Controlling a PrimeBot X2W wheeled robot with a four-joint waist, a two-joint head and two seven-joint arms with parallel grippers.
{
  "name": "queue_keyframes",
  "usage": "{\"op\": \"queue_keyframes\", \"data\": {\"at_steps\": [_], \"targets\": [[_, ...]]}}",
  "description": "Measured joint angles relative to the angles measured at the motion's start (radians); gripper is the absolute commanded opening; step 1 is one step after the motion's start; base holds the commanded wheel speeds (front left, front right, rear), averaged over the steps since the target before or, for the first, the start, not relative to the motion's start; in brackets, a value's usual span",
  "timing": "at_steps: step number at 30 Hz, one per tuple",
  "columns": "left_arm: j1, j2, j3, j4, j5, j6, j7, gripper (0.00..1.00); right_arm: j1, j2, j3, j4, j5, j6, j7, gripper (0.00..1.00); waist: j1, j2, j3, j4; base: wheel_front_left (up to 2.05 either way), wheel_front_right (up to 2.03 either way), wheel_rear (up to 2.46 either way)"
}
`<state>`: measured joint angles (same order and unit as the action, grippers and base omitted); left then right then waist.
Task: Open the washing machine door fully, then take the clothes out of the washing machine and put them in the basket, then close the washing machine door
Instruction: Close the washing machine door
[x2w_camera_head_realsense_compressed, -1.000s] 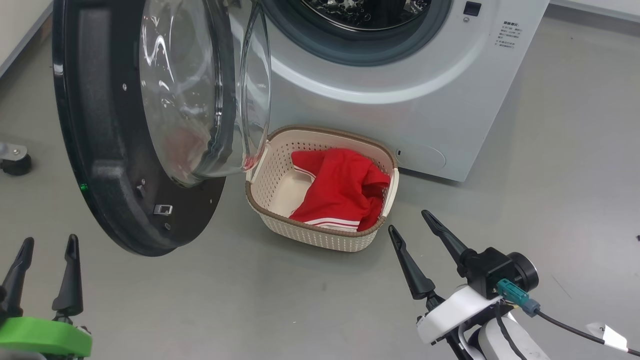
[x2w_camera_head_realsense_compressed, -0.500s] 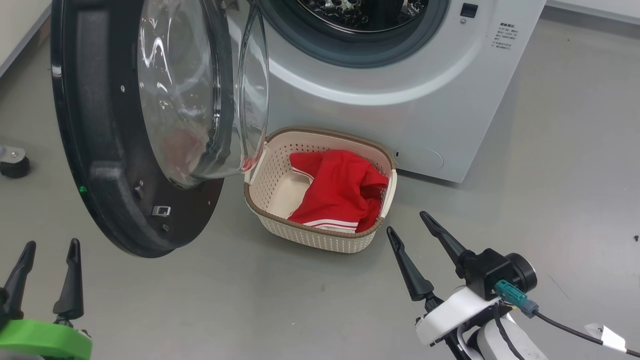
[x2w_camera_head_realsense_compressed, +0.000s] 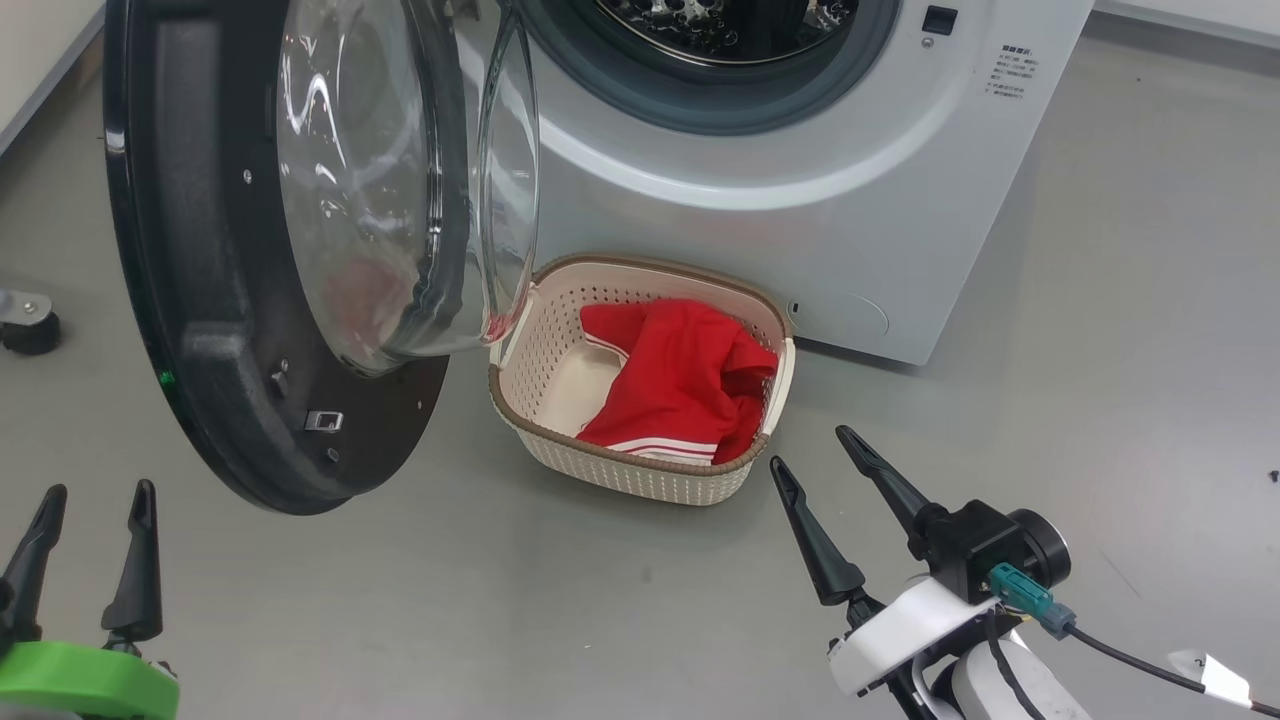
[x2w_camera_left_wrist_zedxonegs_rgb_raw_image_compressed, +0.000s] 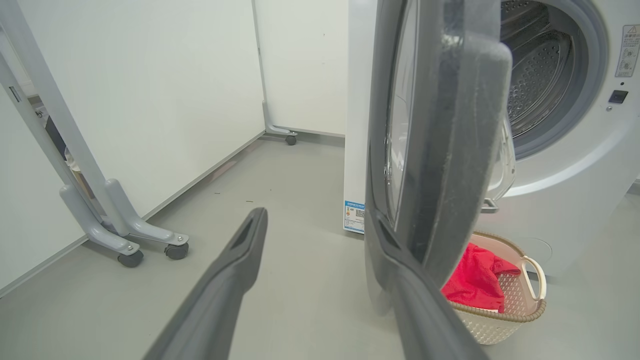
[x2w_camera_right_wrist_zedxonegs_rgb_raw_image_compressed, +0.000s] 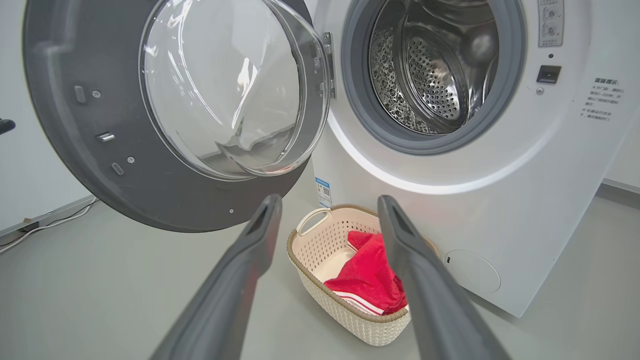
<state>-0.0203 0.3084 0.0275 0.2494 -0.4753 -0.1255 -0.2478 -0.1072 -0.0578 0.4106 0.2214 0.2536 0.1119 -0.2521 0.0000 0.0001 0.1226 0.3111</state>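
Red clothes (x2w_camera_head_realsense_compressed: 680, 380) beyond right gripper (x2w_camera_head_realsense_compressed: 811, 449)

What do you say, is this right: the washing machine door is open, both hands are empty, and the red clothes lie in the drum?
Wrong in one thing: the red clothes lie in the basket, as the head view shows. The rest is right.

Door (x2w_camera_right_wrist_zedxonegs_rgb_raw_image_compressed: 175, 110) open; basket (x2w_camera_right_wrist_zedxonegs_rgb_raw_image_compressed: 322, 245) w/ red clothes (x2w_camera_right_wrist_zedxonegs_rgb_raw_image_compressed: 367, 280).

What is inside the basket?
Red clothes with white stripes lie in the basket, bunched toward one side. Part of its cream bottom shows bare. Anything under the clothes is covered.
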Motion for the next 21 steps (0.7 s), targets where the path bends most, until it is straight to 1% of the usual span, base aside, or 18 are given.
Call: {"op": "queue_keyframes", "data": {"at_steps": [3, 4, 5, 14, 18, 21], "targets": [[0.0, 0.001, -0.002, 0.0, -0.002, 0.0, 0.0, 1.0, 0.001, 0.0, 0.001, -0.003, 0.0, 0.0, 0.0, 1.0, 0.0, 0.0, 0.004, 0.0, 0.0, 0.0, 0.0], [0.0, 0.002, -0.004, 0.0, -0.008, 0.0, 0.0, 0.36, 0.001, 0.0, 0.001, -0.005, 0.0, 0.0, 0.0, 1.0, 0.0, 0.0, 0.007, 0.0, 0.0, 0.0, 0.0], [-0.001, 0.002, -0.006, 0.0, -0.01, 0.0, -0.001, 0.0, 0.001, 0.0, 0.001, -0.005, 0.0, 0.0, 0.0, 1.0, 0.0, 0.0, 0.009, 0.0, 0.0, 0.0, 0.0], [-0.005, 0.006, -0.001, 0.003, -0.02, 0.0, -0.001, 0.0, 0.001, 0.0, -0.002, -0.005, 0.0, -0.001, 0.0, 1.0, 0.0, 0.0, 0.02, 0.0, 0.0, 0.0, 0.0], [-0.03, 0.008, 0.022, 0.005, -0.068, 0.0, -0.001, 0.0, 0.0, 0.0, -0.005, -0.005, 0.0, -0.001, 0.0, 1.0, 0.0, 0.0, 0.023, 0.0, 0.0, 0.0, 0.0], [-0.056, -0.008, 0.058, 0.006, -0.161, 0.0, 0.012, 0.0, 0.0, 0.0, -0.005, -0.005, 0.0, -0.001, 0.0, 1.0, 0.0, 0.0, 0.024, 0.001, 0.0, 0.0, 0.0]]}}
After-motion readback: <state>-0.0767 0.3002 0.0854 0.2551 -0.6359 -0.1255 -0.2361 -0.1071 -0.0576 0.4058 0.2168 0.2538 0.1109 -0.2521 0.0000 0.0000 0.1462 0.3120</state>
